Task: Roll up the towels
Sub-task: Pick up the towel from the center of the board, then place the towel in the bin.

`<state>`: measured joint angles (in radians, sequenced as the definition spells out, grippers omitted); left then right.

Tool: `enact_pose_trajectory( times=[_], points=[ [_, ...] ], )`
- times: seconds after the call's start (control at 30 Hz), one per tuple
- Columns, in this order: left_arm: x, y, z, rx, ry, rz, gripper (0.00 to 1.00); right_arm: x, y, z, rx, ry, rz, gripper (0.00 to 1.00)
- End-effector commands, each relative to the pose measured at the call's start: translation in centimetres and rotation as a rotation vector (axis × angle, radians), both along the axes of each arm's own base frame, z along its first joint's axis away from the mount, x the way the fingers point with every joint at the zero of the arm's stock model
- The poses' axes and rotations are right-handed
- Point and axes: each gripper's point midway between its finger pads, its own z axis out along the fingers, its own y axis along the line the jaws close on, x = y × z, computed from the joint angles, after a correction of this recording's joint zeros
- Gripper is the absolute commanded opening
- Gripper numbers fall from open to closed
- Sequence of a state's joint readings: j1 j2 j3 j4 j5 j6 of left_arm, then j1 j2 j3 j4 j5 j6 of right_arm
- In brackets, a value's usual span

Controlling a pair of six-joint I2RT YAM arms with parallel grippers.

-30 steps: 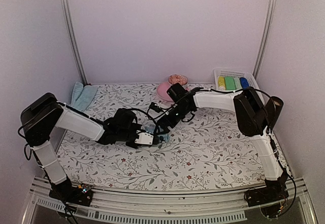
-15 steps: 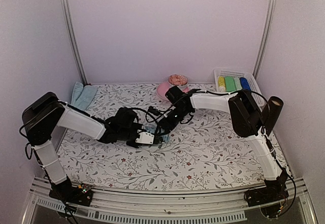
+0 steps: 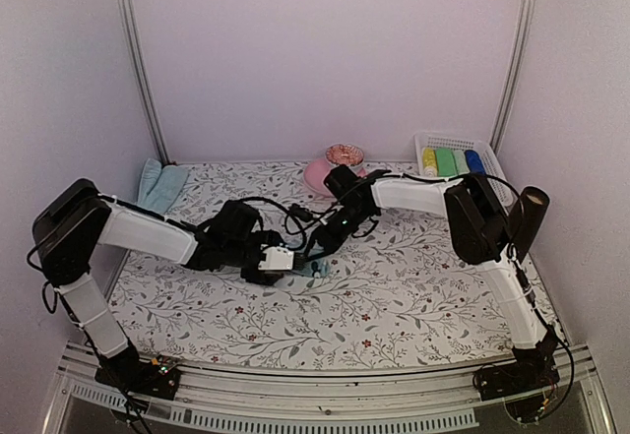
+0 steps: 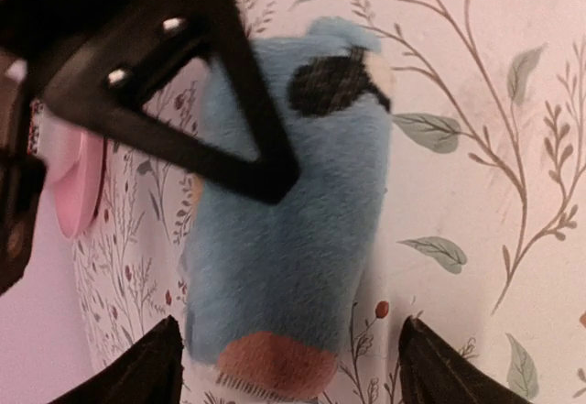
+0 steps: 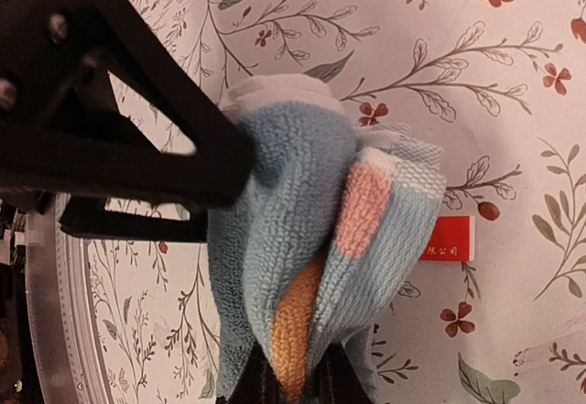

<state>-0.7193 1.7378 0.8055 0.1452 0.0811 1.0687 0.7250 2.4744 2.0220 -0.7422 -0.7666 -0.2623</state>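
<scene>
Right end effector (image 5: 295,381) is pinching the rolled towel (image 5: 302,193), left end effector (image 4: 288,367) gaping wide; an end-only pinch is probably risking unrolling.

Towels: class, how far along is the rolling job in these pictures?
Done: rolled towels lie in the white basket. In hand: a blue towel roll mid-table, right pincer shut on its end, left pincer open astride it. Left: the unrolled teal towel at the far-left corner.

A red tag (image 5: 446,237) at three o'clock of the towel (image 5: 302,202) bears small white Chinese characters. They cannot be read.
</scene>
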Motion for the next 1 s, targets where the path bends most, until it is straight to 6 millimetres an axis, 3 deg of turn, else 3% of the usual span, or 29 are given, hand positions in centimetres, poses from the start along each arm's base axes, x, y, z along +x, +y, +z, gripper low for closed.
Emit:
enact_pose_trajectory(
  times=[0.0, 0.1, 0.23, 0.43, 0.67, 0.83, 0.97],
  points=[
    [1.2, 0.9, 6.2, -0.158, 0.002, 0.085, 0.88, 0.0, -1.3, 0.5, 0.037, 0.062, -0.019, 0.03],
    [1.3, 2.4, 8.6, -0.222, 0.009, 0.137, 0.97, 1.4, -2.3, 2.2, 0.087, 0.049, -0.065, 0.02],
    [1.6, 5.5, 10.5, -0.304, 0.016, 0.250, 0.97, 3.4, -4.2, 6.2, 0.161, -0.012, -0.137, 0.02],
    [-0.7, 10.2, 7.7, -0.292, 0.063, 0.362, 0.97, 7.5, -9.8, 10.8, 0.221, -0.099, -0.329, 0.02],
    [-3.7, 12.9, 4.3, -0.272, 0.152, 0.445, 0.97, 12.7, -19.9, 16.0, 0.225, -0.262, -0.674, 0.03],
    [-4.7, 13.0, 4.4, -0.289, 0.168, 0.443, 0.97, 15.3, -28.4, 18.7, 0.183, -0.390, -0.930, 0.03],
    [-4.8, 13.0, 4.5, -0.298, 0.169, 0.439, 0.97, 16.7, -34.6, 19.0, 0.097, -0.465, -1.119, 0.03]
  ],
)
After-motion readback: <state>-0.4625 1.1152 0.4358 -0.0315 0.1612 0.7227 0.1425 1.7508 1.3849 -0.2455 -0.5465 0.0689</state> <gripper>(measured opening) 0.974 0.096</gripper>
